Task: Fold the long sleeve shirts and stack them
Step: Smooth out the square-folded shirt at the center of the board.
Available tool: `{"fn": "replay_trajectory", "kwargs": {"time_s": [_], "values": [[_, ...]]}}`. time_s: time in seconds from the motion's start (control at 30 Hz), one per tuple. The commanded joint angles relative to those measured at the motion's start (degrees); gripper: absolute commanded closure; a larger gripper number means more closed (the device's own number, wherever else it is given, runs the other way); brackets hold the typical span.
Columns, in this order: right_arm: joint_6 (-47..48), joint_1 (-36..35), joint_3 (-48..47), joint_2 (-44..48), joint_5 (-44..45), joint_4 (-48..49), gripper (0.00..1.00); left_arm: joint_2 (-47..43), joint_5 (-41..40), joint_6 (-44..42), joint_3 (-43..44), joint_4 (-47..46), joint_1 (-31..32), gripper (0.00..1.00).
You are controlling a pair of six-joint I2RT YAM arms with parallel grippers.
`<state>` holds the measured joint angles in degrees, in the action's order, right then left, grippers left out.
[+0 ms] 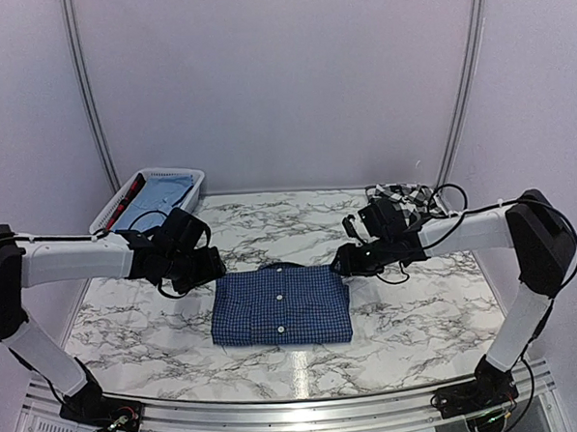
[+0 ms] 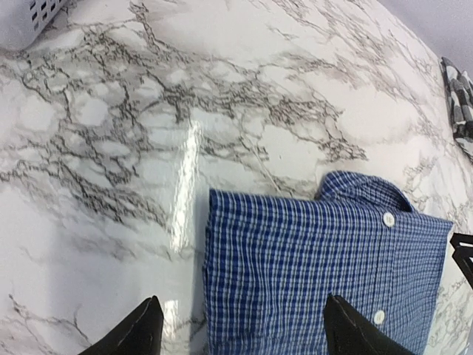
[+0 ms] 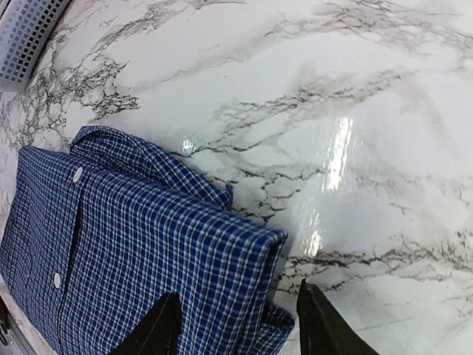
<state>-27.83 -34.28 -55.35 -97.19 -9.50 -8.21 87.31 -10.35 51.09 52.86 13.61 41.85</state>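
The dark blue checked long sleeve shirt (image 1: 282,305) lies folded into a rectangle on the marble table, collar to the back and white buttons up. My left gripper (image 1: 212,268) hovers at its left edge, jaws wide apart. In the left wrist view the left gripper (image 2: 244,329) straddles the shirt (image 2: 325,266) at that folded edge without holding it. My right gripper (image 1: 340,265) is at the back right corner. In the right wrist view the right gripper (image 3: 240,318) stands open over the shirt (image 3: 133,251) at its right fold. The black-and-white plaid shirt (image 1: 404,195) lies crumpled at the back right.
A white slatted basket (image 1: 152,194) with light blue and red cloth in it stands at the back left corner. Its corner shows in both wrist views, basket (image 2: 37,15) and basket (image 3: 26,33). White walls close off the table behind.
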Motion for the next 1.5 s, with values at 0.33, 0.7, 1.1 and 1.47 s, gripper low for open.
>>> {"fn": "replay_trajectory", "kwargs": {"time_s": [0.33,0.7,1.1,1.47], "values": [[1.29,1.19,-8.87,-9.21,1.87,1.5,0.56,15.6,10.92,-13.1,10.96,-0.71,-8.59,0.38],[1.5,1.25,-10.32,-11.17,1.03,1.84,0.63,19.75,13.22,-10.26,12.33,-2.5,-9.42,0.67],[2.37,-1.88,-12.42,-6.11,7.01,-3.42,1.0,15.76,13.89,-13.7,14.36,-2.88,-7.71,1.0],[-1.56,-3.89,-2.52,6.35,13.45,-4.37,1.0,12.94,10.79,-17.93,19.02,-3.4,-3.17,1.0]]}}
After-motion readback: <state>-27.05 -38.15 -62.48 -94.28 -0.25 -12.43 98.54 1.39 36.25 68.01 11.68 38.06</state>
